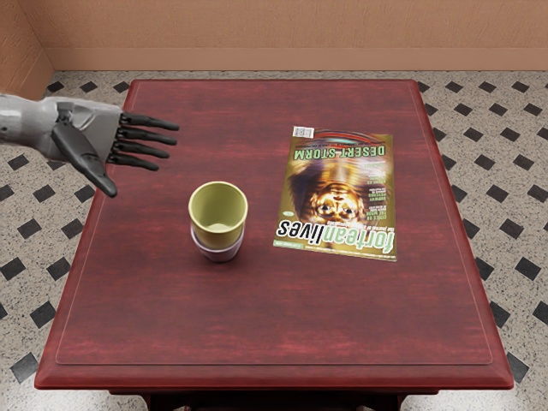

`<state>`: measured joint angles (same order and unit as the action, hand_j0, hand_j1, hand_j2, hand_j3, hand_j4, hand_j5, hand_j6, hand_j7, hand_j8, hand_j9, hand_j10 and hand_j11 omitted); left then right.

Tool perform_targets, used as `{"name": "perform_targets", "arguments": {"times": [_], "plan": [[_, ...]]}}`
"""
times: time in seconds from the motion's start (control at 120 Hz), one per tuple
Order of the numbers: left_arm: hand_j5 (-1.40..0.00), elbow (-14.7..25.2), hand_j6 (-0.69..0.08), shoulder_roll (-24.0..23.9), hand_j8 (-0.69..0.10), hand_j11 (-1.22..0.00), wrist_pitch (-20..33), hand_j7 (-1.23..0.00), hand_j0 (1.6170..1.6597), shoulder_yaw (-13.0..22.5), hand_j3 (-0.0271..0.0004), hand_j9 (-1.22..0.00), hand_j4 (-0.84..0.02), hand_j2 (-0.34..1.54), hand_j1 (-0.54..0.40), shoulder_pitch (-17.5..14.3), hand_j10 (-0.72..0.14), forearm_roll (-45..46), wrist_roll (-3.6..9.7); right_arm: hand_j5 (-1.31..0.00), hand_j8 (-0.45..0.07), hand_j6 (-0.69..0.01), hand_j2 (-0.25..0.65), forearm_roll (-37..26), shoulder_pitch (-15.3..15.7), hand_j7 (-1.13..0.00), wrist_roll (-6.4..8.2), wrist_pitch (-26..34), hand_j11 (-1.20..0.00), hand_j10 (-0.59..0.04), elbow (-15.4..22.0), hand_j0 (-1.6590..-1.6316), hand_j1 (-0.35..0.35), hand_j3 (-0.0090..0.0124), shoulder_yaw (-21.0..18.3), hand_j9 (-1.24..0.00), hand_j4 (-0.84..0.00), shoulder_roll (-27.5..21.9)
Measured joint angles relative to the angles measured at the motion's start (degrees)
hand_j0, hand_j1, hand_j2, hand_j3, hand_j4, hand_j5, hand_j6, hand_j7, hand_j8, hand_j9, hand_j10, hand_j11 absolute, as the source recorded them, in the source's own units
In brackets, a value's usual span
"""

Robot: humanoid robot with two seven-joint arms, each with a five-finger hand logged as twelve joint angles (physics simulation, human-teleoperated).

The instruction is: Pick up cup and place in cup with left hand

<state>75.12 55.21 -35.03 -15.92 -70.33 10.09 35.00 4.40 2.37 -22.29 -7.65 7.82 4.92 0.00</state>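
Nearest to me, past the bare near edge of the table (pixel 342 321), a pale pinkish cup (pixel 221 254) stands a little toward the left edge from the middle; the yellow-green cup (pixel 219 238) sits in it, mouth up, its wall rising well above the pale one; to the right of both, apart from them, a glossy magazine (pixel 338 193) lies flat, with large "fortean lives" lettering along its near end and "DESERT STORM" toward the far edge; farther off, my left hand (pixel 92 122) reaches in over the left edge, toward the far left corner; its dark fingers are extended and slightly fanned toward the right edge, the thumb held wide and angled toward the near edge; I grip nothing, and I touch neither cup; beyond the far edge lie the checkered floor (pixel 505 171) and a tan wall (pixel 257 34).
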Motion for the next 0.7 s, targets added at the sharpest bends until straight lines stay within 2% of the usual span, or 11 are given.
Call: {"name": "perform_targets", "arguments": {"times": [0.125,0.217,0.367,0.7], "plan": [[-0.03,0.4,-0.025,6.8,-0.025,-0.03,0.0,-0.03,1.6581,0.1,0.0,-0.03,-0.025,0.01,0.318,3.7,-0.025,3.2,0.0,0.0,0.0,0.0,0.0,0.0,0.0,0.0,0.0,0.0,0.0,0.0,0.1,-1.6581,-0.349,0.0,0.0,0.0,0.0,0.0],[-0.03,0.8,-0.022,7.1,-0.022,-0.03,0.0,-0.03,1.6581,0.2,0.0,-0.03,-0.022,0.0,0.321,5.3,-0.022,4.5,0.0,0.0,0.0,0.0,0.0,0.0,0.0,0.0,0.01,0.0,0.0,0.0,0.3,-1.6581,-0.349,0.0,0.0,0.0,0.0,0.0],[-0.03,1.4,-0.019,7.4,-0.02,-0.03,0.0,-0.03,1.6581,0.2,0.0,-0.03,-0.02,0.0,0.323,9.7,-0.02,5.3,0.0,0.0,0.0,0.0,0.0,0.0,0.0,0.0,0.01,0.0,0.0,0.0,0.5,-1.6581,-0.349,0.0,0.0,0.0,0.0,0.0],[-0.02,2.0,-0.017,8.2,-0.018,-0.02,0.0,-0.02,1.6581,0.2,0.0,-0.02,-0.018,0.0,0.325,10.6,-0.018,5.6,0.0,0.0,0.0,0.0,0.0,0.0,0.0,0.0,0.01,0.0,0.0,0.0,0.5,-1.6581,-0.349,0.0,0.0,0.0,0.0,0.0]]}}
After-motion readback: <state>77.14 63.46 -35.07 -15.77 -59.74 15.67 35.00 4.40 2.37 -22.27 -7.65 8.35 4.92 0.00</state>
